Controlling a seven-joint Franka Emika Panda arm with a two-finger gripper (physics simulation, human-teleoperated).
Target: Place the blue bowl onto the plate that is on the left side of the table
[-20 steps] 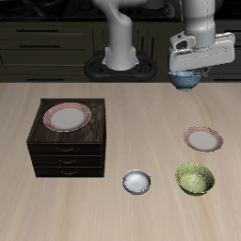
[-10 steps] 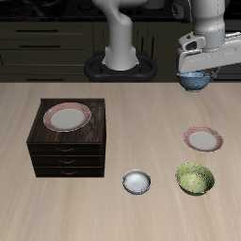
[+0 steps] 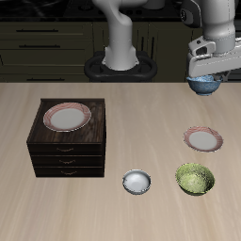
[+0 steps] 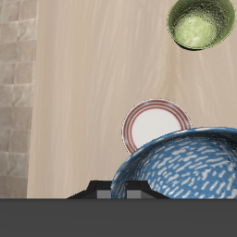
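I have the gripper (image 3: 207, 75) clamped on the blue bowl (image 3: 203, 85), which hangs in the air above the bench (image 3: 113, 202), farther back than the plate (image 3: 203, 139). From the wrist I see that plate (image 4: 155, 124) just beyond the bowl's (image 4: 185, 167) rim, and a green bowl (image 4: 200, 22) past the plate.

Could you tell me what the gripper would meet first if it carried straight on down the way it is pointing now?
Probably bare tabletop. The gripper, its jaws holding the blue bowl, points down at the table behind the plate; in the wrist view the plate sits just ahead of the bowl's rim, though depth is uncertain.
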